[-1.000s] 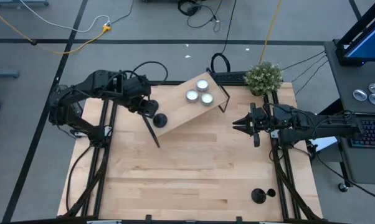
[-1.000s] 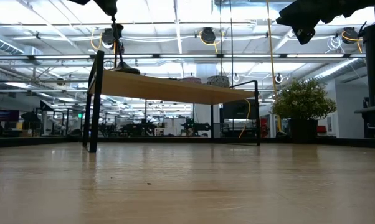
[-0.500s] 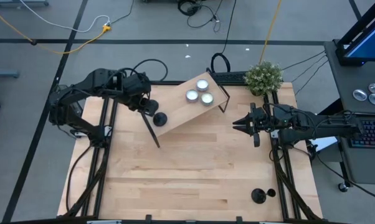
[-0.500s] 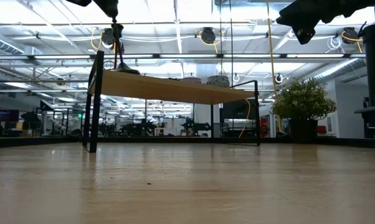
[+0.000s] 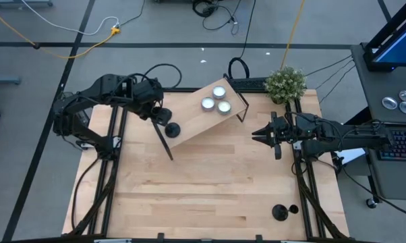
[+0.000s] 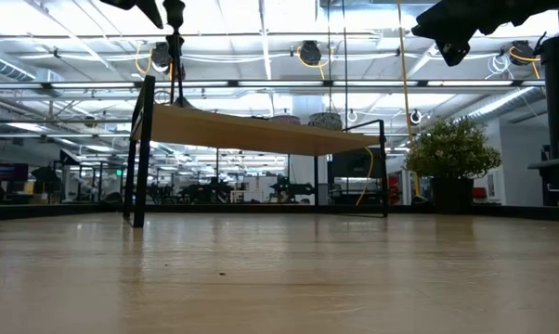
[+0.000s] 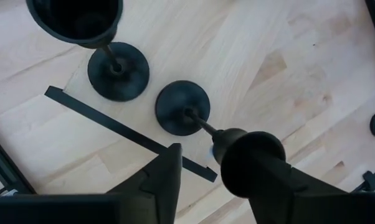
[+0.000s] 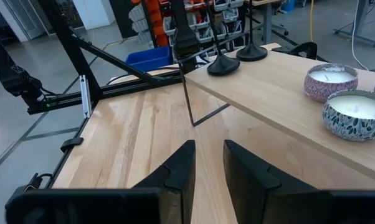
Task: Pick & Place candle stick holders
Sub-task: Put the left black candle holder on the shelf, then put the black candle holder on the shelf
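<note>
Left wrist view: left end effector [image 7: 203, 165] apart around candle stick holder [image 7: 182, 107] on shelf [image 7: 250, 56].

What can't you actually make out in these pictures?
- High view: the left end effector covers one candle stick holder; only the other shows clearly.
- Low view: the raised shelf hides the candles' lower parts.
- High view: the dark object at the table's near edge is too small to identify.

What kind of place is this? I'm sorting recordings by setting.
Probably a robotics lab or workshop: a wooden table in a black frame, cables across a grey floor, a keyboard on a side desk.
</note>
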